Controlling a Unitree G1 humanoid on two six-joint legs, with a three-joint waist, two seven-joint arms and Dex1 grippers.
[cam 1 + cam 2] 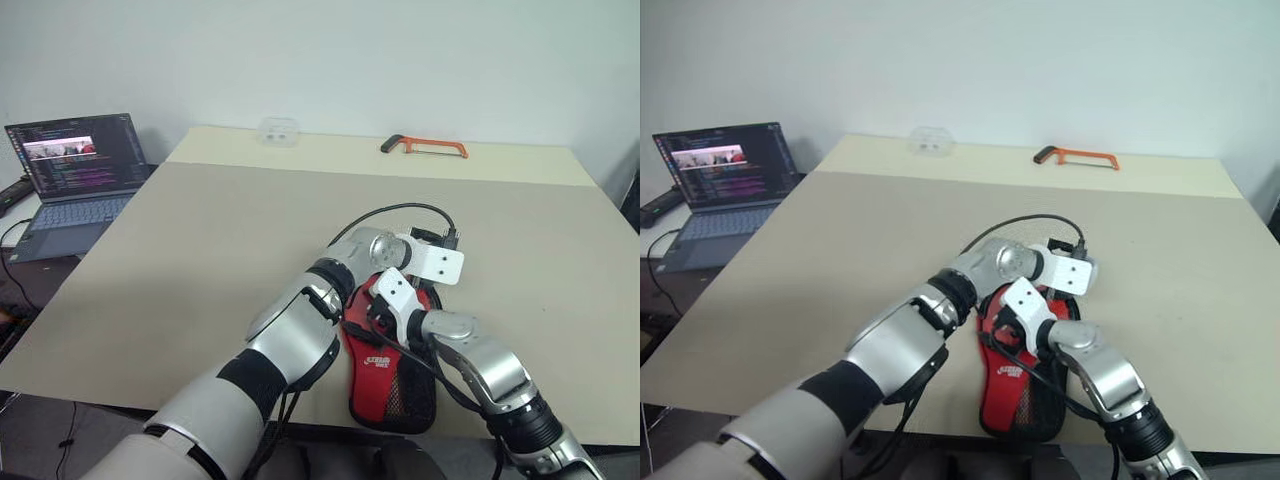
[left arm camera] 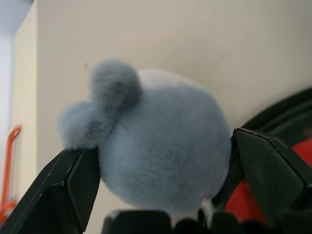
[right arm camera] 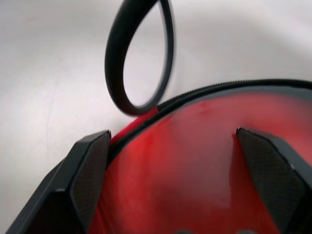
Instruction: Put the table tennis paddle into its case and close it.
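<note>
The case (image 1: pixel 385 385) lies near the table's front edge, red side with white logo and black mesh pocket up. Both arms cross above its upper end. My right gripper (image 3: pixel 170 134) stands open just over the case's red fabric (image 3: pixel 195 161), beside its black zip edge and black cord loop (image 3: pixel 139 58). My left gripper (image 2: pixel 163 144) is open, its fingers (image 2: pixel 73 185) wide on either side of a small grey fluffy pom-pom charm that hangs at the case's zip. The table tennis paddle is hidden.
The beige table (image 1: pixel 200 260) carries an orange hacksaw (image 1: pixel 425 147) and a small clear box (image 1: pixel 279 130) at its far edge. An open laptop (image 1: pixel 75 165) sits on a lower surface to the left. A black cable (image 1: pixel 390 212) loops over the left wrist.
</note>
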